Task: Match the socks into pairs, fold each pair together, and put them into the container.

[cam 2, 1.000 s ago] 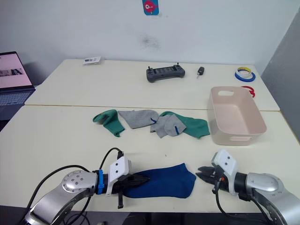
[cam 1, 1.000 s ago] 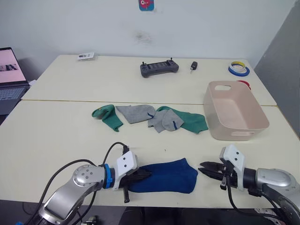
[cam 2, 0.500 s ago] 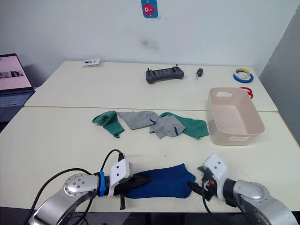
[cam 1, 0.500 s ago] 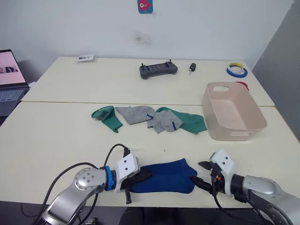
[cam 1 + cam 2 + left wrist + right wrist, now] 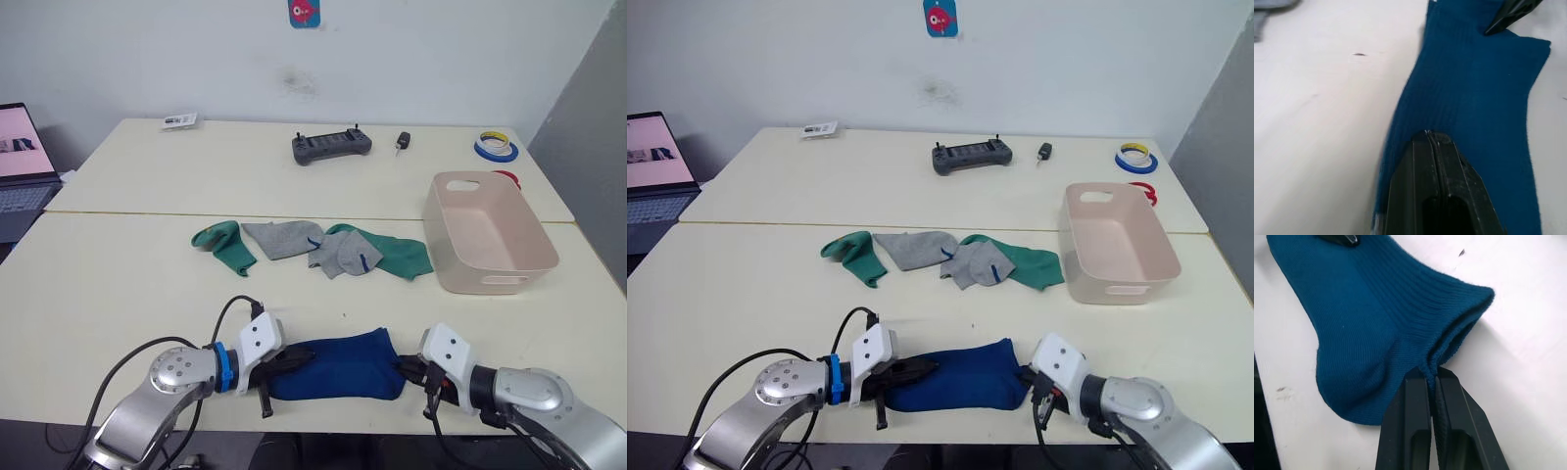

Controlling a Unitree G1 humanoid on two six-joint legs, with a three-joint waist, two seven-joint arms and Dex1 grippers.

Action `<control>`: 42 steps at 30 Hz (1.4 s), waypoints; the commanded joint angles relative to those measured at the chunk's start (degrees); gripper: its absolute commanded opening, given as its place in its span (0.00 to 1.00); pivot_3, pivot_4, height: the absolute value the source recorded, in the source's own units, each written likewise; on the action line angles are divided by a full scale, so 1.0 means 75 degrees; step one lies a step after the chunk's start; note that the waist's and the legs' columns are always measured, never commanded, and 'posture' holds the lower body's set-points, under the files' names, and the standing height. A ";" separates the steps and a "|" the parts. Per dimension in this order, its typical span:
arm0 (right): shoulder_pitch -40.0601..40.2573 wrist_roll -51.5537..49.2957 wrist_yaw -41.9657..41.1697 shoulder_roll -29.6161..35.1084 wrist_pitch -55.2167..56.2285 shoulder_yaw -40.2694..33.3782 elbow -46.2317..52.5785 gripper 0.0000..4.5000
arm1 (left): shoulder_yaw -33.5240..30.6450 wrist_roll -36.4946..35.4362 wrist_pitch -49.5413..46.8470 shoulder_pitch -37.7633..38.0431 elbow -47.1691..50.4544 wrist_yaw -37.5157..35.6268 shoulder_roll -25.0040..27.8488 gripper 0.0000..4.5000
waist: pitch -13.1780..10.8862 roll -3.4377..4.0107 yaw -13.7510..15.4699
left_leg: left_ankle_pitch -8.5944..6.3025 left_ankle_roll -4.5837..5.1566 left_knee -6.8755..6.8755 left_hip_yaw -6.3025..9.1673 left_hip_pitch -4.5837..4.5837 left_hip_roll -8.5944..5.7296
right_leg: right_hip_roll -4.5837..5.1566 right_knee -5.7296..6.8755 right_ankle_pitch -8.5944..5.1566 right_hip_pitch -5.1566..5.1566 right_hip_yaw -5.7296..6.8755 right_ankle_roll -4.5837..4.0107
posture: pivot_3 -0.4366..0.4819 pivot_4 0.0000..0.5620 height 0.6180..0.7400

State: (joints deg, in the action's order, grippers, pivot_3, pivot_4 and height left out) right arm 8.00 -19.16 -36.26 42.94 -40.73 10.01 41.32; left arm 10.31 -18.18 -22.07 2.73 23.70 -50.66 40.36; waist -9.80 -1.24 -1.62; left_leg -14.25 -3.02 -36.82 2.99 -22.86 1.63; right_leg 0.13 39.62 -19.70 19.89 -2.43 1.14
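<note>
A royal blue sock [image 5: 343,364] lies flat near the table's front edge. My left gripper [image 5: 304,358] is shut, its fingers [image 5: 1436,161] lying on top of the sock's left end. My right gripper [image 5: 402,366] is shut on the sock's right end, with the ribbed cuff [image 5: 1459,308] bunched between its fingertips. Farther back lie two teal-green socks [image 5: 225,245] [image 5: 397,253] and, between them, two light grey socks [image 5: 284,237] [image 5: 343,255], overlapping in a row. The pink-beige container [image 5: 490,279] stands at the right, with nothing showing inside it.
On the far table are a dark controller [image 5: 332,145], a small key fob [image 5: 404,140], tape rolls [image 5: 498,147] behind the container, and a small card [image 5: 179,120]. A laptop [image 5: 20,166] stands at the far left. A seam divides the two tabletops.
My right gripper has moved left from beside the blue sock and shut on its right end. The left gripper has stayed on the left end.
</note>
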 commanded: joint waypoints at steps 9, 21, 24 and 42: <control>-0.1081 -0.1307 -0.1344 0.0699 -0.0504 -0.1423 -0.0848 0.01 | 0.0919 0.0099 -0.0492 -0.1355 0.0084 -0.0173 -0.0550 0.00 | -0.0008 -0.0007 -0.0002 | 0.0000 0.0000 -0.0001 -0.0002 -0.0003 -0.0009 | -0.0018 0.0000 0.0001 -0.0002 0.0000 -0.0002 | 0.48 0.27 1.00; -0.1504 -0.2023 -0.1544 0.0885 -0.1159 -0.1392 -0.0412 0.01 | 0.1658 0.1068 -0.0286 -0.1659 -0.1111 -0.0018 -0.0935 0.00 | -0.0008 -0.0007 -0.0001 | 0.0000 0.0001 -0.0005 0.0000 -0.0002 -0.0006 | -0.0025 0.0006 0.0001 -0.0002 0.0000 -0.0002 | 0.48 0.27 1.00; -0.1905 -0.2651 -0.1455 0.0805 -0.1844 -0.1395 -0.0122 0.01 | 0.1638 0.1060 -0.0279 -0.1558 -0.1094 -0.0059 -0.0898 0.00 | -0.0008 -0.0007 -0.0008 | 0.0000 0.0001 -0.0005 0.0000 0.0001 -0.0004 | -0.0025 0.0009 0.0002 -0.0003 -0.0002 -0.0002 | 0.48 0.27 1.00; -0.4070 -0.3123 -0.0474 -0.1264 -0.3748 0.0542 -0.1577 0.01 | 0.1281 0.0906 -0.0151 -0.1324 -0.0867 -0.0185 -0.0820 0.00 | -0.0008 -0.0007 -0.0016 | 0.0000 0.0001 -0.0003 0.0005 -0.0001 0.0003 | -0.0023 0.0014 0.0002 0.0007 -0.0001 -0.0003 | 0.48 0.27 1.00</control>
State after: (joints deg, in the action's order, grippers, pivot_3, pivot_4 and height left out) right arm -21.74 -42.06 -40.40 34.07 -68.42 14.01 29.72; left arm 20.24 -11.76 -23.00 -8.42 16.79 -51.96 33.25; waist -9.86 -1.29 -1.74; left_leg -14.25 -3.01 -36.84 3.03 -22.87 1.65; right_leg -0.03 39.73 -19.68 19.94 -2.43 1.12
